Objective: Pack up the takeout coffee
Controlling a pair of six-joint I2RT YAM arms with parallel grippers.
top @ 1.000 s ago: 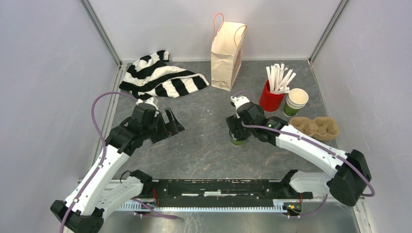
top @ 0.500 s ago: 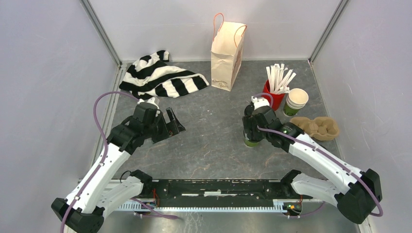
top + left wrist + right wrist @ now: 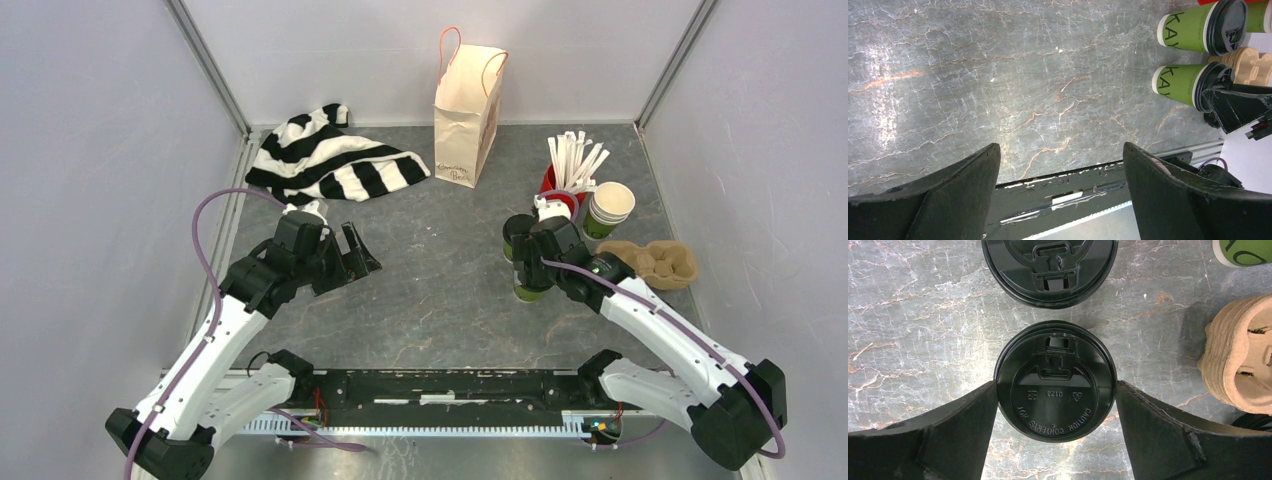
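Observation:
Two takeout coffee cups, green with black lids, stand side by side right of centre. The nearer cup point(image 3: 525, 293) sits between the fingers of my right gripper point(image 3: 531, 278). In the right wrist view both fingertips touch the rim of its lid point(image 3: 1055, 382), but the right gripper point(image 3: 1056, 386) is opening around this cup, which stands on the table. The other cup point(image 3: 517, 231) stands free just behind it, its lid point(image 3: 1048, 265) at the top edge. My left gripper point(image 3: 355, 252) hovers open and empty at the left point(image 3: 1060, 147); it sees both cups point(image 3: 1188, 32) point(image 3: 1180, 84) from the side.
A paper bag point(image 3: 468, 100) stands at the back centre and a striped cloth point(image 3: 330, 160) lies at the back left. Right of the cups are a red cup of white sticks point(image 3: 560, 200), stacked lidless cups point(image 3: 608, 210) and a cardboard cup carrier point(image 3: 655, 262) point(image 3: 1243, 355).
My right gripper has carried the nearer cup to the right, beside the second cup, and its jaws have widened slightly. The left arm has not moved.

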